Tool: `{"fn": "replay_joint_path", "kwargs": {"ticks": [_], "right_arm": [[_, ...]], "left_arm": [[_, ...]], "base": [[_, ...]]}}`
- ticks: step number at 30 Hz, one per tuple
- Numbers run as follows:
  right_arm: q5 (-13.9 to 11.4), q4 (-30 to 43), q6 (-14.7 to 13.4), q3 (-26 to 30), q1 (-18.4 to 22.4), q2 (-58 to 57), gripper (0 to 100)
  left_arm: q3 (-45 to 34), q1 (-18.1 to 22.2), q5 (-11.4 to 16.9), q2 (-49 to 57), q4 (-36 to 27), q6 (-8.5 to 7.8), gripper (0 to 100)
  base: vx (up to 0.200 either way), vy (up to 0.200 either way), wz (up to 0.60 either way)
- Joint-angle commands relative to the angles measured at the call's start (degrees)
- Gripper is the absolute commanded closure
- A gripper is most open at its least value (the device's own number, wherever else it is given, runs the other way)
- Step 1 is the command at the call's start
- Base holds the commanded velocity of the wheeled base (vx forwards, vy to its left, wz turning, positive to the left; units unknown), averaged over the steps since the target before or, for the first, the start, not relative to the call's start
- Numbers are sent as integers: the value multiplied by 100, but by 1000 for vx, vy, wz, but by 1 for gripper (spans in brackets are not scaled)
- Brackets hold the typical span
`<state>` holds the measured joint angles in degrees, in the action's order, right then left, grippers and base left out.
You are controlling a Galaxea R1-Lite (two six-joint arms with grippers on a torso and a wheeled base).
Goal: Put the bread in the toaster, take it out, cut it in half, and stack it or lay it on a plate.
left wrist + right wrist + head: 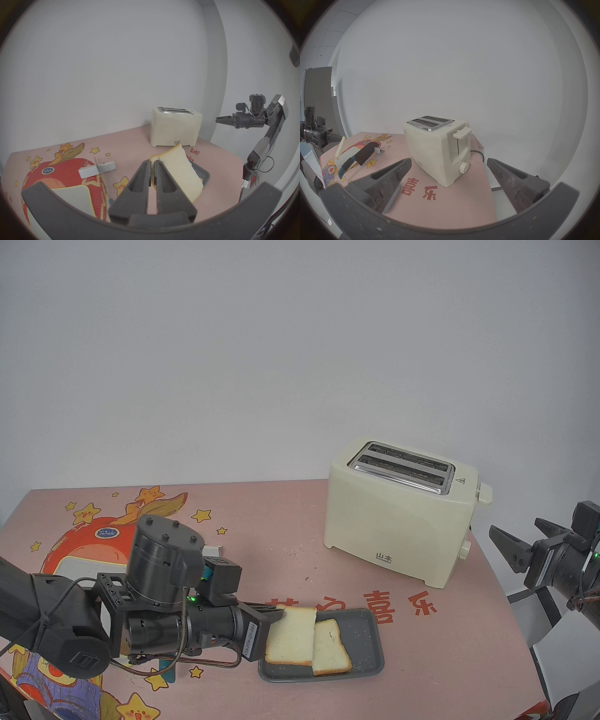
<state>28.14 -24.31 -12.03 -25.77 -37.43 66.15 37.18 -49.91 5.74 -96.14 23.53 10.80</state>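
My left gripper (279,617) (152,167) is shut on the edge of a white bread slice (291,635) (180,172), which it holds tilted just above the grey tray (365,646) (203,175). A second slice (330,647) lies flat in that tray. The cream two-slot toaster (400,512) (175,126) (437,147) stands at the back right of the pink table with both slots empty and its lever (462,132) up. My right gripper (522,549) (447,161) hangs open off the table's right edge, level with the toaster's lever end.
A white cutting board (78,566) (75,197) lies on the apple print at the left. A small grey block with a thin blade (97,168) sits behind it. The table edge (500,590) runs close to the toaster's right end, and its cord (478,153) trails behind.
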Motion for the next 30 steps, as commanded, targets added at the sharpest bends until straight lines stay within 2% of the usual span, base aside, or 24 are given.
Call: {"fn": "replay_joint_path", "kwargs": {"ticks": [1,6,12,17,19,21,23,25,30], "right_arm": [[-1,-4,-1,2,-2,-5,0],[-1,5,-1,2,-2,-5,0],[-1,5,-1,2,-2,-5,0],[-1,14,-1,2,-2,4,0],[-1,5,-1,2,-2,4,0],[-1,14,-1,2,-2,4,0],[-1,23,-1,2,-2,4,0],[-1,14,-1,2,-2,4,0],[-1,14,-1,2,7,-5,0]], "left_arm": [[70,-54,-3,-186,-6,27,100],[96,-72,-12,-186,-15,80,100],[413,-388,-64,-274,-50,730,100],[439,-485,-73,-283,-59,836,100],[439,-573,-223,-353,-59,985,100],[465,-722,-495,-450,-59,1161,100],[501,-801,-644,-476,-59,1267,100],[501,-819,-680,-511,-59,1372,100],[492,-801,-697,-555,-59,1407,100]], "base": [[0,0,0],[0,0,0],[0,0,0],[0,0,0],[0,0,0],[0,0,0],[0,0,0],[0,0,0],[0,0,0]]}}
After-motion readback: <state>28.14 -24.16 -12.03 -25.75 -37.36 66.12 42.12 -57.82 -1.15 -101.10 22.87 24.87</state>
